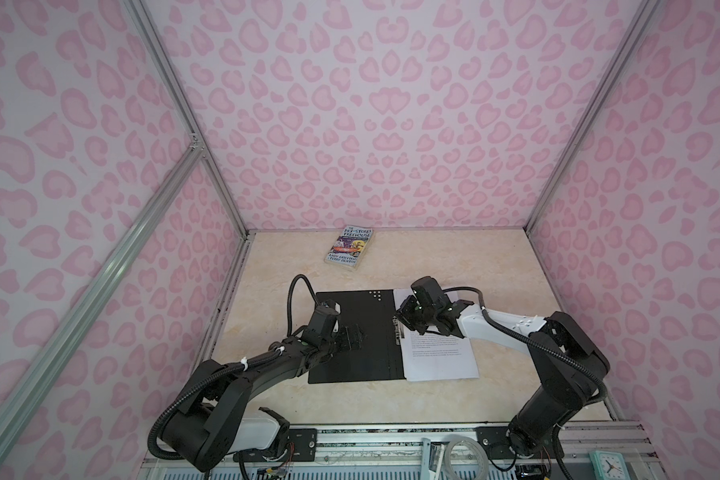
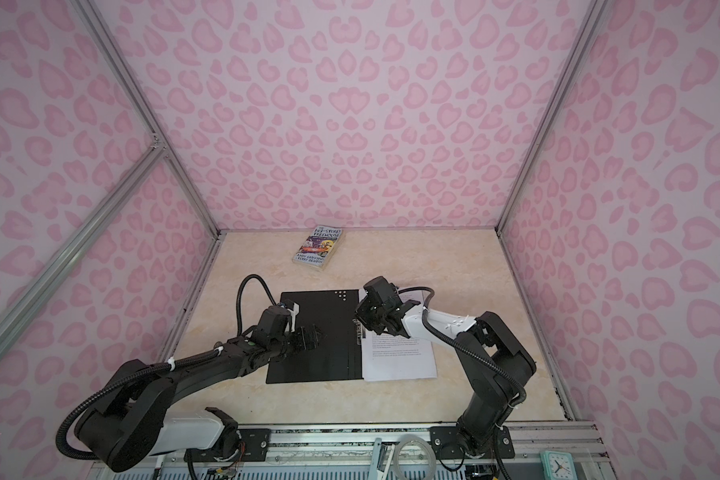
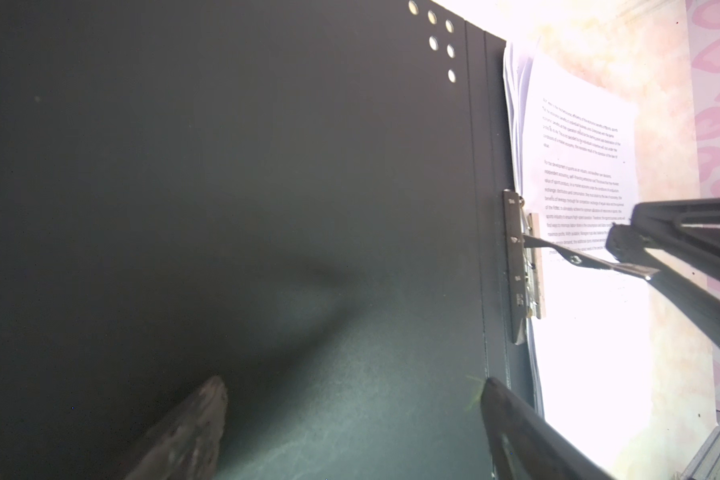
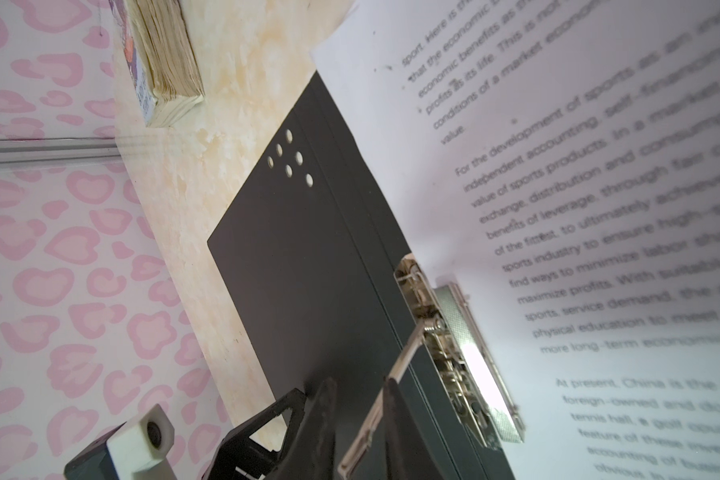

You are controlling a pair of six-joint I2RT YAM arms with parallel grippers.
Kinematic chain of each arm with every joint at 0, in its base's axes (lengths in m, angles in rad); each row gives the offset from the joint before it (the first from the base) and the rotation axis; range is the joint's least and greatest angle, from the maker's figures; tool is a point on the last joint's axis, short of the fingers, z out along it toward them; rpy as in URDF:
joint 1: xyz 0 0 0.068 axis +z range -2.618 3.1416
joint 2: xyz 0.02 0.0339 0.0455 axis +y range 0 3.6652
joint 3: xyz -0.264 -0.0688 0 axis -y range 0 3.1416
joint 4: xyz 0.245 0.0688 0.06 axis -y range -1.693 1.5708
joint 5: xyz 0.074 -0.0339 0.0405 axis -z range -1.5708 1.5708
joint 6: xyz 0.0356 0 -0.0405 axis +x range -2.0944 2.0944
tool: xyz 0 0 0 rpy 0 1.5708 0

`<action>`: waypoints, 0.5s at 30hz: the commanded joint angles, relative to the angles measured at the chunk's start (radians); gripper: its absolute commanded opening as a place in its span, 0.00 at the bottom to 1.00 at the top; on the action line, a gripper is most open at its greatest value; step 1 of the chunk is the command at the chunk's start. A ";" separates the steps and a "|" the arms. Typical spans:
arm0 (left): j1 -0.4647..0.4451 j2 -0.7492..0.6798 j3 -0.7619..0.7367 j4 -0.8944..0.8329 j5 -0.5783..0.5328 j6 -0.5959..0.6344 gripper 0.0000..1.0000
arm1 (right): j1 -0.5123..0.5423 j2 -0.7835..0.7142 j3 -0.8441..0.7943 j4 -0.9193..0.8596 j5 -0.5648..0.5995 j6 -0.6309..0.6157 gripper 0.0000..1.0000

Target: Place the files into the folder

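Files [image 1: 441,357] lie in the open folder [image 1: 366,365], right pincer [image 4: 360,419] partly open at its clip lever [image 4: 408,353], left pincer [image 3: 350,432] apart

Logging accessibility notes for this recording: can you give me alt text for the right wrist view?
The right gripper is partly open at the metal clip lever at the spine of the open black folder. Printed white sheets lie beside the clip, and a paperback book sits farther off on the beige table.

Marbled beige tabletop [image 1: 495,266]: open black folder [image 1: 350,332] (files [image 1: 441,357] right of its spine); paperback book [image 1: 350,249] near the back wall.
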 commanded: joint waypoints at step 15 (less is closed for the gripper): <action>0.000 0.005 -0.006 -0.092 0.011 -0.011 0.98 | 0.028 -0.025 -0.048 0.038 0.003 0.021 0.17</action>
